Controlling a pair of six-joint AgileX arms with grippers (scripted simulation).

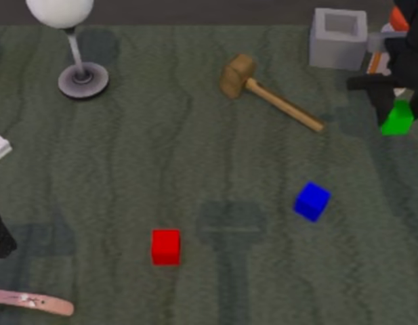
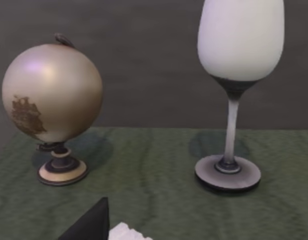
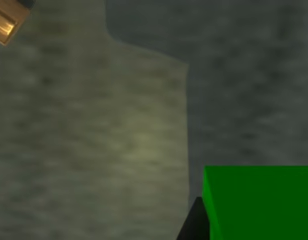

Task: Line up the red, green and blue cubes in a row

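**Right gripper at the green cube, far right of the table**

Top view: the right gripper [image 1: 398, 101] stands over the green cube [image 1: 397, 120] near the right edge; whether it grips cannot be told. The blue cube [image 1: 311, 201] lies right of centre, the red cube [image 1: 166, 246] lower, near the middle. The left arm is parked at the left edge.

Left wrist view: a globe [image 2: 51, 102] and a wine glass [image 2: 237, 60] stand on the table.

Right wrist view: the cube fills one corner, a dark finger [image 3: 193, 225] beside it.

A bright red small cube [image 1: 166, 246], a blue small cube [image 1: 311, 201], a green small cube [image 1: 397, 120]. The worktop [image 1: 127, 176] is mottled grey-green with darker wavy streaks. The wooden mallet [image 1: 266, 92] is tan.
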